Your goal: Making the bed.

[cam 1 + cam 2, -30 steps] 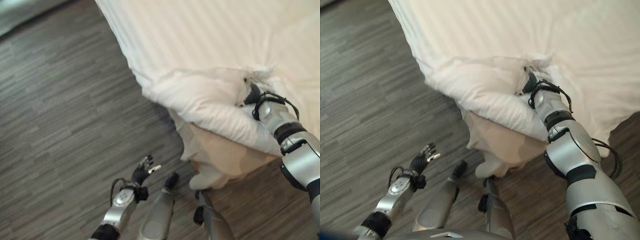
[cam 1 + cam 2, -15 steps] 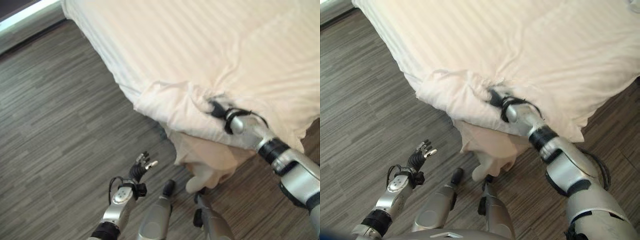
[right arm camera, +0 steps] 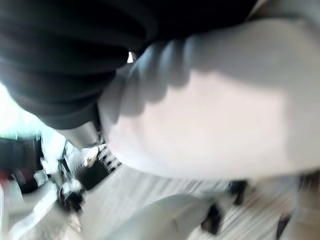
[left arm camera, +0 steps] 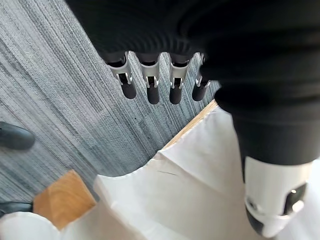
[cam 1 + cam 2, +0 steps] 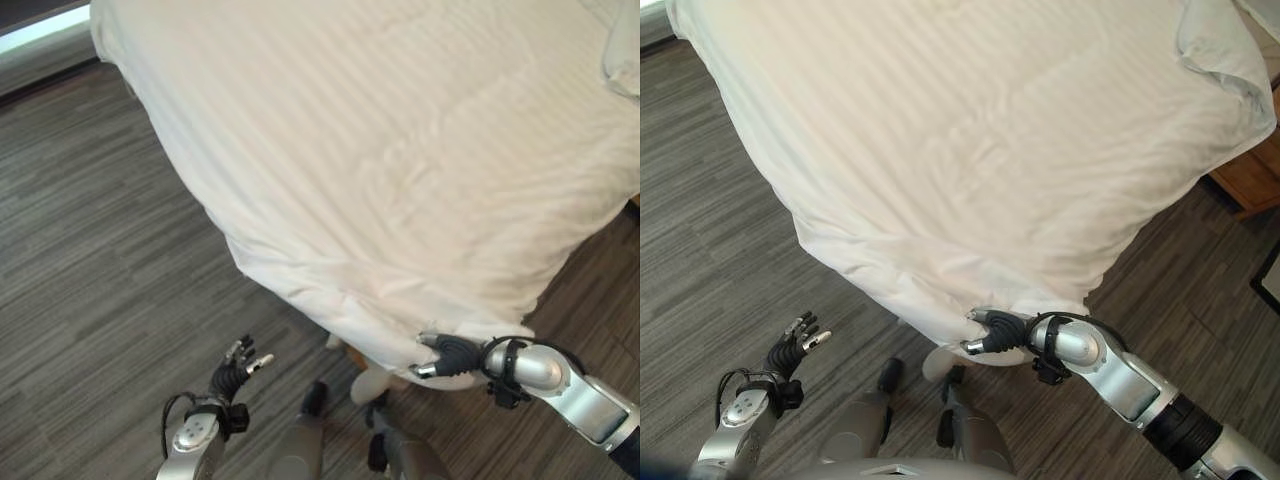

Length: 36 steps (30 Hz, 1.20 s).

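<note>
A white striped duvet [image 5: 400, 180] lies spread over the bed, its near corner [image 5: 1040, 310] hanging over the bed's corner toward the floor. My right hand [image 5: 447, 354] is at that corner, low beside the bed, with fingers and thumb pinched on the duvet's edge. In the right wrist view white cloth [image 3: 210, 115] presses close against the hand's dark cover. My left hand [image 5: 236, 374] hovers open over the floor to the left of the bed, holding nothing. Its straight fingers [image 4: 152, 90] point at the floor, with white bedding [image 4: 190, 185] past them.
Grey wood-look floor [image 5: 110, 260] surrounds the bed on the left and front. A pillow [image 5: 1218, 45] lies at the bed's far right. A wooden nightstand [image 5: 1252, 172] stands past the right edge. A wooden bed leg [image 4: 63, 198] shows under the hanging bedding.
The right hand has drawn the bunched duvet corner toward me; the bunch has flattened and now covers the beige mattress side. The view shifted. The left hand stays open.
</note>
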### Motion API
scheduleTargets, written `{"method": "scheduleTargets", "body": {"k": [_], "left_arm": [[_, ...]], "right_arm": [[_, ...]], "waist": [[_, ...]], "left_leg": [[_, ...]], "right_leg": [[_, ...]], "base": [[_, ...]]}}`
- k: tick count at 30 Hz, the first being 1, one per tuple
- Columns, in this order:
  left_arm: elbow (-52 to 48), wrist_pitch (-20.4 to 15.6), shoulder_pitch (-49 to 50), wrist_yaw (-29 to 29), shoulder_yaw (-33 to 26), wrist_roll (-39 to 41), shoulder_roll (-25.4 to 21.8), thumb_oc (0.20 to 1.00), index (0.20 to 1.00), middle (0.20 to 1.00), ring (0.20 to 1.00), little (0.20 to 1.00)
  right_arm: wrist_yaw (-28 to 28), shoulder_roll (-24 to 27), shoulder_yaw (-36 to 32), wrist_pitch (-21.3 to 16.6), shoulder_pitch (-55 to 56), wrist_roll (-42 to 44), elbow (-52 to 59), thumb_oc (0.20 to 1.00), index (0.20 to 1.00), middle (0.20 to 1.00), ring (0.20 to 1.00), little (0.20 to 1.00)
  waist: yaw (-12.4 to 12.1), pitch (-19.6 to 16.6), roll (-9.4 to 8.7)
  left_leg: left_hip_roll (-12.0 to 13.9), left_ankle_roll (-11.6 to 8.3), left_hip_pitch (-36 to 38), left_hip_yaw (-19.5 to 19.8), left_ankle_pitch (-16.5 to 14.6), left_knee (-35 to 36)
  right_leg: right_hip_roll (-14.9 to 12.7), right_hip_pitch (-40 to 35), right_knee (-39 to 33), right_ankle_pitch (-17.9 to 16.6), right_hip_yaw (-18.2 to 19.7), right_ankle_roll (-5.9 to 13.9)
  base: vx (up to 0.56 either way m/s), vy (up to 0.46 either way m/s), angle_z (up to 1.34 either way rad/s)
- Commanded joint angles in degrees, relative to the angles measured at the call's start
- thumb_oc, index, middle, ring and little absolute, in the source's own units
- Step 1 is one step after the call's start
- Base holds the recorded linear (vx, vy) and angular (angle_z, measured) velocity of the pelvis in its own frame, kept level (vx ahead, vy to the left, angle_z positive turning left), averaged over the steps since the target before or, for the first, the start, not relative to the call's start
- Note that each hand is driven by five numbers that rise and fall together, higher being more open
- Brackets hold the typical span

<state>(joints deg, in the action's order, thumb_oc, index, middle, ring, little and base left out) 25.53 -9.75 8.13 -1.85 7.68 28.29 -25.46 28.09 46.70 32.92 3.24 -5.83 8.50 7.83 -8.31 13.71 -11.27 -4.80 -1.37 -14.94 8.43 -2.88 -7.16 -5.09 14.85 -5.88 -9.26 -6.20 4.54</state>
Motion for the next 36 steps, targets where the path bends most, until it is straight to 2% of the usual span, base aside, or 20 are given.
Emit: {"method": "scheduleTargets", "body": {"k": [1, 3, 6, 10, 11, 14, 15, 22, 23, 24, 25, 26, 27, 29, 30, 31, 32, 33, 34, 36], "left_arm": [[1.1, -1.3, -4.1, -0.5, 0.4, -1.4, 0.0, 1.0, 1.0, 1.0, 1.0, 1.0], [1.1, -1.4, -4.5, -0.3, 0.8, -1.2, 0.2, 1.0, 1.0, 1.0, 1.0, 1.0], [1.7, -1.6, -5.9, 0.6, 2.2, -0.9, 1.1, 1.0, 1.0, 1.0, 1.0, 1.0], [2.3, -1.5, -7.0, 1.5, 2.8, -0.9, 2.3, 1.0, 1.0, 1.0, 1.0, 1.0], [2.6, -1.4, -7.6, 1.8, 3.2, -1.0, 2.8, 1.0, 1.0, 1.0, 1.0, 1.0], [2.9, -1.5, -8.0, 2.4, 2.8, -0.9, 2.9, 1.0, 1.0, 1.0, 1.0, 1.0], [3.6, -1.6, -8.3, 2.7, 2.1, -0.8, 2.7, 1.0, 1.0, 1.0, 1.0, 1.0], [4.3, -1.9, -8.4, 2.8, 0.7, -0.8, 1.6, 1.0, 1.0, 1.0, 1.0, 1.0], [4.1, -2.1, -9.5, 2.9, 1.1, -0.7, 1.1, 1.0, 1.0, 1.0, 1.0, 1.0], [3.8, -2.0, -9.8, 3.1, 1.1, -1.0, 1.1, 1.0, 1.0, 1.0, 1.0, 1.0], [3.8, -2.0, -9.9, 3.1, 1.1, -1.0, 1.1, 1.0, 1.0, 1.0, 1.0, 1.0], [3.1, -2.0, -9.8, 3.1, 0.8, -1.0, 1.2, 1.0, 1.0, 1.0, 1.0, 1.0], [2.9, -1.9, -9.4, 2.7, 0.0, -0.3, 1.5, 1.0, 1.0, 1.0, 1.0, 1.0], [2.6, -2.0, -8.8, 2.4, -0.2, 0.2, 1.7, 1.0, 1.0, 1.0, 1.0, 1.0], [2.1, -1.9, -7.8, 2.3, -0.9, 0.6, 2.1, 1.0, 1.0, 1.0, 1.0, 1.0], [2.0, -1.9, -7.8, 2.3, -0.9, 0.6, 2.1, 1.0, 1.0, 1.0, 1.0, 1.0], [2.1, -1.7, -7.8, 2.1, -1.1, 0.7, 2.0, 1.0, 1.0, 1.0, 1.0, 1.0], [2.5, -1.3, -7.8, 1.6, -1.5, 0.9, 2.2, 1.0, 1.0, 1.0, 1.0, 1.0], [3.6, -1.2, -7.4, 1.2, -1.8, 2.7, 3.1, 1.0, 1.0, 1.0, 1.0, 1.0], [5.7, -0.1, -6.7, 0.2, -1.7, 3.2, 4.8, 1.0, 1.0, 1.0, 1.0, 1.0]], "right_arm": [[3.5, 2.8, 9.5, 2.2, -7.2, 7.7, 0.6, 0.2, 0.2, 0.2, 0.2, 0.2], [3.3, 1.9, 11.1, 2.1, -9.0, 8.3, 0.2, 0.2, 0.2, 0.2, 0.2, 0.2], [2.1, -3.3, 15.8, 1.4, -17.2, 5.1, -0.2, 0.2, 0.2, 0.2, 0.2, 0.2], [0.9, -8.4, 17.1, 1.0, -20.5, 2.3, -1.6, 0.2, 0.2, 0.2, 0.2, 0.2], [0.5, -11.5, 17.8, 1.2, -21.7, 0.3, -3.5, 0.2, 0.2, 0.2, 0.2, 0.2], [-0.4, -14.4, 18.4, 1.3, -22.3, -1.0, -5.6, 0.2, 0.2, 0.2, 0.2, 0.2], [-0.6, -15.2, 18.6, 1.4, -22.7, -0.2, -6.6, 1.0, 1.0, 1.0, 1.0, 1.0], [0.2, -13.3, 19.6, 1.1, -26.6, 0.7, -7.3, 1.0, 1.0, 1.0, 1.0, 1.0], [0.2, -12.8, 19.3, 0.9, -26.5, 0.0, -7.2, 1.0, 1.0, 1.0, 1.0, 1.0], [0.1, -12.8, 18.7, 0.6, -26.1, -0.6, -7.8, 1.0, 1.0, 1.0, 1.0, 1.0], [0.1, -12.8, 18.7, 0.6, -26.1, -0.6, -7.8, 1.0, 1.0, 1.0, 1.0, 1.0], [0.2, -12.8, 18.0, 0.3, -25.4, -0.9, -8.2, 1.0, 1.0, 1.0, 1.0, 1.0], [0.8, -13.2, 16.9, 0.2, -24.0, -0.4, -8.5, 1.0, 1.0, 1.0, 1.0, 1.0], [0.6, -13.6, 16.2, -0.1, -22.8, 0.1, -8.7, 1.0, 1.0, 1.0, 1.0, 1.0], [0.1, -14.2, 15.7, -0.7, -21.4, -0.3, -9.8, 1.0, 1.0, 1.0, 1.0, 1.0], [0.1, -14.3, 15.7, -0.8, -21.3, -0.3, -9.9, 1.0, 1.0, 1.0, 1.0, 1.0], [0.2, -14.5, 15.7, -0.7, -21.3, -0.5, -10.6, 1.0, 1.0, 1.0, 1.0, 1.0], [0.2, -14.7, 15.7, -0.4, -21.3, -0.4, -11.5, 1.0, 1.0, 1.0, 1.0, 1.0], [-1.1, -13.9, 13.8, -0.6, -20.5, 0.8, -11.3, 1.0, 1.0, 1.0, 1.0, 1.0], [-1.7, -12.0, 10.9, -0.6, -17.0, 1.8, -10.6, 1.0, 1.0, 1.0, 1.0, 1.0]], "waist": [[-0.9, 0.3, 3.89], [-1.0, 0.4, 3.93], [-1.3, 0.8, 4.05], [-1.3, 1.0, 4.22], [-1.4, 1.1, 4.44], [-1.5, 1.2, 4.72], [-1.4, 1.0, 4.62], [-2.3, 2.1, 3.64], [-2.1, 2.8, 4.59], [-2.6, 2.7, 5.06], [-2.7, 2.6, 5.06], [-3.0, 1.9, 5.4], [-3.4, 0.4, 5.37], [-4.3, -0.6, 4.72], [-6.6, -2.3, 3.4], [-6.7, -2.2, 3.31], [-7.9, -2.3, 3.11], [-8.3, -2.6, 2.98], [-8.3, -2.8, 3.75], [-7.1, -2.5, 5.54]], "left_leg": [[1.7, -1.88, 2.1, 2.3, 9.3, 12.2], [1.8, -1.91, 2.1, 2.2, 9.3, 12.2], [1.9, -1.85, 2.2, 1.8, 9.3, 12.2], [1.9, -1.86, 2.3, 1.2, 9.3, 12.2], [1.9, -1.9, 2.2, 0.7, 9.2, 12.2], [1.9, -1.89, 2.4, 0.3, 9.2, 12.2], [1.9, -1.89, 2.7, 0.1, 9.1, 12.2], [2.4, -1.06, 3.1, -2.7, 9.1, 12.2], [3.7, -0.43, 2.8, -3.5, 10.0, 12.2], [4.6, -0.22, 2.8, -4.6, 10.5, 12.2], [4.6, -0.22, 2.6, -4.7, 10.6, 12.2], [5.3, -0.16, 2.4, -5.4, 11.2, 12.2], [5.9, 0.04, 2.2, -6.5, 12.0, 12.2], [5.8, 0.06, 1.9, -7.3, 12.5, 12.2], [5.8, -0.38, 0.8, -8.9, 13.4, 12.2], [5.8, -0.38, 1.0, -9.0, 13.3, 12.2], [6.3, -1.38, -0.1, -9.5, 14.5, 12.2], [6.2, -2.21, -0.6, -9.9, 15.2, 12.2], [6.6, -4.1, -2.1, -9.8, 17.4, 12.2], [7.2, -5.84, -2.5, -9.1, 19.4, 12.2]], "right_leg": [[0.7, -5.4, 0.9, 3.1, -1.7, 2.81], [0.7, -5.4, 0.9, 3.1, -1.6, 2.81], [0.8, -5.2, 0.9, 2.8, -0.9, 2.73], [0.8, -5.1, 0.9, 2.6, -0.4, 2.76], [0.7, -5.1, 0.9, 2.7, -0.5, 2.79], [0.7, -5.3, 0.9, 2.8, -0.4, 2.8], [0.5, -5.5, 0.9, 2.8, -0.3, 2.85], [0.4, -4.2, 2.6, 0.0, 1.3, 3.85], [1.4, -3.3, 10.5, 3.7, 1.7, 4.21], [1.5, -4.1, 15.5, 7.3, -0.1, 4.33], [1.5, -3.9, 15.7, 7.3, -0.1, 4.31], [1.6, -4.8, 18.6, 9.0, -1.2, 3.87], [2.6, -6.6, 25.6, 10.5, -1.7, 3.73], [3.4, -7.9, 27.6, 10.8, -1.4, 3.86], [3.1, -12.8, 23.4, 11.9, -2.9, 3.34], [3.1, -13.2, 23.1, 11.8, -2.8, 3.36], [4.2, -16.3, 19.4, 15.2, -4.0, 2.03], [4.9, -18.2, 13.5, 16.3, -3.7, 1.0], [6.9, -21.1, 5.5, 15.8, -2.5, -0.38], [7.1, -23.0, 2.4, 15.1, -3.2, -1.13]], "base": [[-0.02, 0.011, 0.08], [0.0, 0.0, 0.0], [-0.01, 0.014, -0.01], [-0.02, 0.026, -0.08], [-0.03, 0.033, -0.11], [-0.02, 0.034, -0.08], [0.0, 0.0, 0.0], [-0.08, 0.03, -0.3], [-0.28, 0.029, -0.57], [-0.23, 0.028, -0.46], [-0.16, 0.031, -0.58], [-0.18, 0.037, -0.64], [-0.17, 0.037, -0.47], [-0.14, -0.051, -0.35], [-0.14, -0.103, -0.48], [-0.22, -0.145, -0.64], [-0.19, -0.117, -0.67], [-0.42, -0.251, -0.51], [-0.39, -0.213, -0.22], [-0.5, -0.173, 0.27]]}}
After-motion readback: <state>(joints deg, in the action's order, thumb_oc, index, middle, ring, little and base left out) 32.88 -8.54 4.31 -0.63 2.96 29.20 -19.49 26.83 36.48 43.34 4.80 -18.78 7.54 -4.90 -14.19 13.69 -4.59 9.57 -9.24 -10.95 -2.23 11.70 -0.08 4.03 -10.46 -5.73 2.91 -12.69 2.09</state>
